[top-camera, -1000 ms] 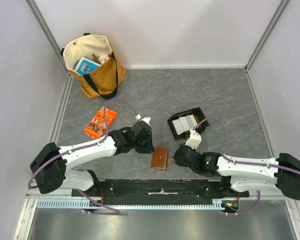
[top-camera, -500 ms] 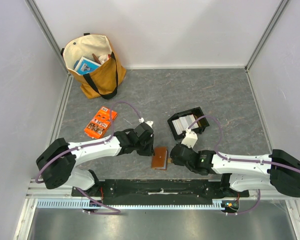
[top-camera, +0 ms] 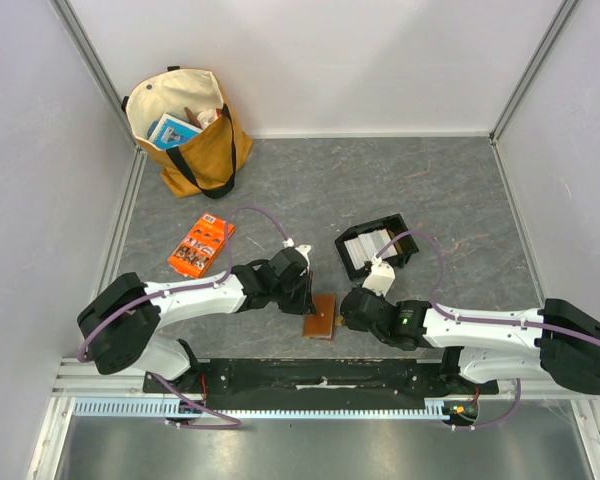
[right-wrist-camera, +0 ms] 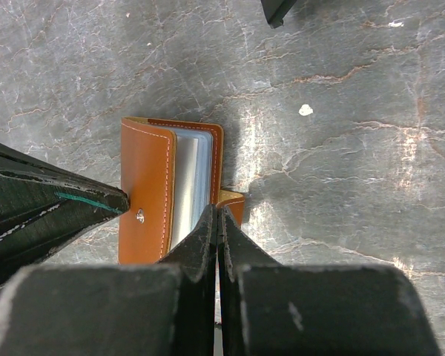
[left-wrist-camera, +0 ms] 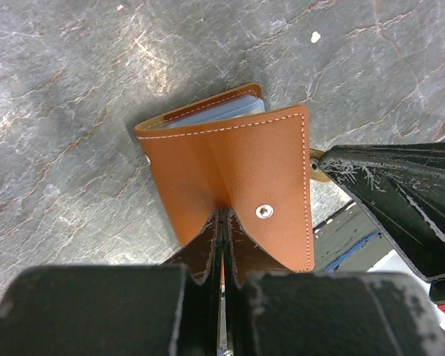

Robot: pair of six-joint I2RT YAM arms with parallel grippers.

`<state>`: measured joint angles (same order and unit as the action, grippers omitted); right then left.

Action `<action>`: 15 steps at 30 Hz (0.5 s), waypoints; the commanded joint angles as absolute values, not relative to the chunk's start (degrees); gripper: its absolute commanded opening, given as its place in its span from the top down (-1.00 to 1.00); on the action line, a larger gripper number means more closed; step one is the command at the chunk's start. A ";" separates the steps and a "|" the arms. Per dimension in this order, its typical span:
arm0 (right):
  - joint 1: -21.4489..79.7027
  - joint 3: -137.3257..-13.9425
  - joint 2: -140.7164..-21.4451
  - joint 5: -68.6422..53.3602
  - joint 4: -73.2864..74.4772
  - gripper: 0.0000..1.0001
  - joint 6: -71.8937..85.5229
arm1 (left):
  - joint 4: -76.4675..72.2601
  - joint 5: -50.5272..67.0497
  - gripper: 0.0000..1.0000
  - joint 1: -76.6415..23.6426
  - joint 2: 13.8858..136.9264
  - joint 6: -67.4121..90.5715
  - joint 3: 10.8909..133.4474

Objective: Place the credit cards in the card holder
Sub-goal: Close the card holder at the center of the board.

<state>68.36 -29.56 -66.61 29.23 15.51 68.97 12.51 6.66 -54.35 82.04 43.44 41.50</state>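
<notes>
The tan-brown card holder (top-camera: 321,316) lies near the table's front edge, its covers parted. Pale blue-grey sleeves (right-wrist-camera: 189,185) show between the covers. My left gripper (left-wrist-camera: 222,215) is shut, pressing on the snap-side cover (left-wrist-camera: 237,170), which creases at the fingertips. From the other side, my right gripper (right-wrist-camera: 218,211) is shut on the strap (right-wrist-camera: 232,200). In the top view the left gripper (top-camera: 305,300) and right gripper (top-camera: 342,318) flank the card holder. White and grey credit cards (top-camera: 368,245) lie in a black tray.
The black tray (top-camera: 398,228) stands just behind my right arm. An orange printed packet (top-camera: 200,246) lies to the left. A yellow tote bag (top-camera: 185,125) stands at the back left. The black base rail (top-camera: 310,375) runs along the front edge.
My left gripper has moved right to the card holder and pressed down on its cover. The right gripper shifted slightly left and stays shut on the other side.
</notes>
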 commanded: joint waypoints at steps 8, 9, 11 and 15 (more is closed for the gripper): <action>68.20 -31.29 -65.48 30.85 15.65 1.00 68.99 | 8.35 9.93 0.97 -54.40 83.49 42.98 40.34; 68.20 -31.20 -65.22 30.76 15.64 1.00 68.99 | 8.26 10.11 0.96 -54.40 83.67 42.98 40.17; 68.20 -31.11 -64.95 30.94 15.56 1.00 68.99 | 8.09 10.11 0.96 -54.40 84.46 43.07 39.99; 68.20 -31.38 -64.42 30.76 15.56 0.99 68.21 | 8.00 9.50 0.96 -54.40 86.13 43.68 39.82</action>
<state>68.36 -29.56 -65.89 29.23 15.53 68.93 9.67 9.26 -54.35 84.47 43.46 40.51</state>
